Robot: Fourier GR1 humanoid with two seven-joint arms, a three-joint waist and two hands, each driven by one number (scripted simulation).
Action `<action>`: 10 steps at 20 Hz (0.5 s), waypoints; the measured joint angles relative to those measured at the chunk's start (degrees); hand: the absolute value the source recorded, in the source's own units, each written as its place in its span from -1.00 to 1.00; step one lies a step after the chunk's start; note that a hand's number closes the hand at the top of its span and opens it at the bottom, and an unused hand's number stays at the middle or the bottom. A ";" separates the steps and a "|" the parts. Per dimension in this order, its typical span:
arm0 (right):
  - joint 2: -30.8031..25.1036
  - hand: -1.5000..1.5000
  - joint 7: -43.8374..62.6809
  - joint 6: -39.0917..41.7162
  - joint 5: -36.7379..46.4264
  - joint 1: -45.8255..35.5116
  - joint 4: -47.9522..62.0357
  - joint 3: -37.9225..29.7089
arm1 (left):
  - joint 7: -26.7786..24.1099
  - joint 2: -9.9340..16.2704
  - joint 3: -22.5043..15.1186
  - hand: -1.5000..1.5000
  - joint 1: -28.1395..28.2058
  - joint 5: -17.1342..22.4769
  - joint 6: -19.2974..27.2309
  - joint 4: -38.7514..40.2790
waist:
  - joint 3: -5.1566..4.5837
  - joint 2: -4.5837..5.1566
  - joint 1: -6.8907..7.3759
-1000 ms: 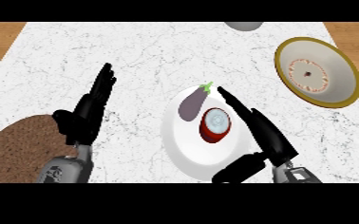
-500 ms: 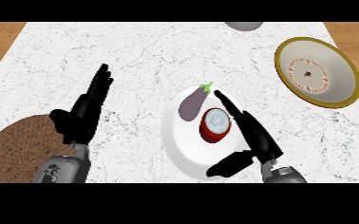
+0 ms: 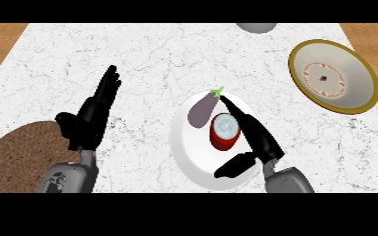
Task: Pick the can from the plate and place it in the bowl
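Note:
A red can (image 3: 224, 131) with a silvery top stands upright on the white plate (image 3: 190, 155) near the counter's front. A purple eggplant (image 3: 202, 111) lies beside it on the same plate. My right hand (image 3: 255, 135) is open over the plate, its straight fingers lying along the can's right side and its thumb spread low below the can. The bowl (image 3: 331, 77), cream inside with an olive rim, sits at the right of the counter. My left hand (image 3: 91, 112) rests open at the left, fingers up.
A brown round mat (image 3: 29, 155) lies at the lower left, partly under my left forearm. A grey object (image 3: 256, 27) shows at the counter's far edge. Wooden floor (image 3: 11, 35) flanks the marble counter at both top corners.
My right hand has shifted left across the plate, closing in on the can's right side. The left hand, can and eggplant have stayed put.

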 measured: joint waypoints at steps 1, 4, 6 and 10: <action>0.03 1.00 -1.00 0.19 0.28 -0.51 0.72 0.01 | 0.28 -0.13 0.03 0.00 -0.17 -0.08 -0.09 0.16 | -0.04 -0.09 -0.02; -1.45 1.00 -3.73 1.52 2.18 -0.98 0.11 1.98 | 0.06 0.31 0.63 0.00 0.41 0.44 -0.90 -0.11 | -0.12 -0.29 -0.01; -1.76 1.00 -5.48 1.17 4.03 -1.08 -0.24 3.26 | -0.36 -0.40 0.51 0.00 0.04 -0.01 -0.45 0.69 | -0.17 -0.37 -0.08; -1.38 1.00 -8.34 0.56 5.93 -0.57 -0.44 4.95 | -1.45 -0.51 0.80 0.00 0.28 -0.35 -0.69 1.27 | -0.21 -0.59 -0.07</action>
